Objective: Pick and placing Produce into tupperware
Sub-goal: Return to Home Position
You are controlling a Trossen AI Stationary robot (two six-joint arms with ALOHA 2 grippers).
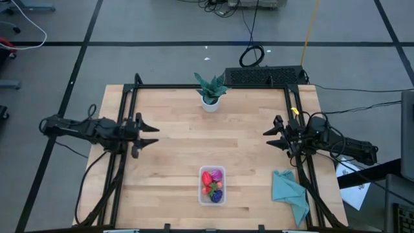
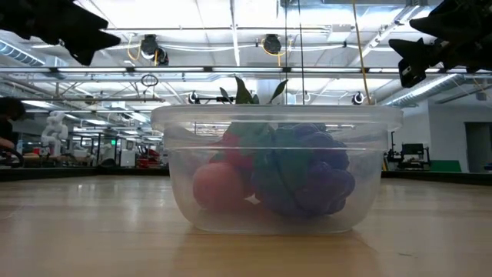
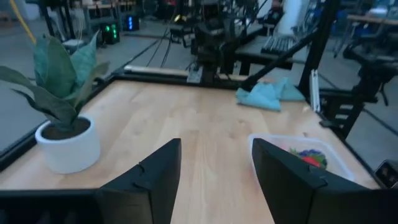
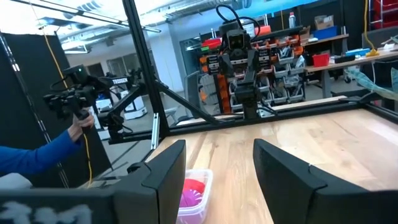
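The clear tupperware (image 1: pixel 212 185) stands near the table's near edge, at the middle, and fills the low view (image 2: pixel 277 169). Inside it lie the produce: a red piece (image 1: pixel 207 177), a magenta piece (image 1: pixel 217 175) and a dark purple piece (image 1: pixel 217 194); in the low view a pinkish piece (image 2: pixel 219 187) shows too. My left gripper (image 1: pixel 152 133) hovers open over the table's left side, well clear of the tupperware (image 3: pixel 311 155). My right gripper (image 1: pixel 268 138) hovers open over the right side, and the tupperware (image 4: pixel 193 193) shows beyond its fingers.
A green potted plant in a white pot (image 1: pixel 211 92) stands at the far edge, middle. A teal cloth (image 1: pixel 289 194) lies at the near right corner. Black frame rails run along the table's left and right sides. A person's blue sleeve (image 4: pixel 37 155) shows beyond the table.
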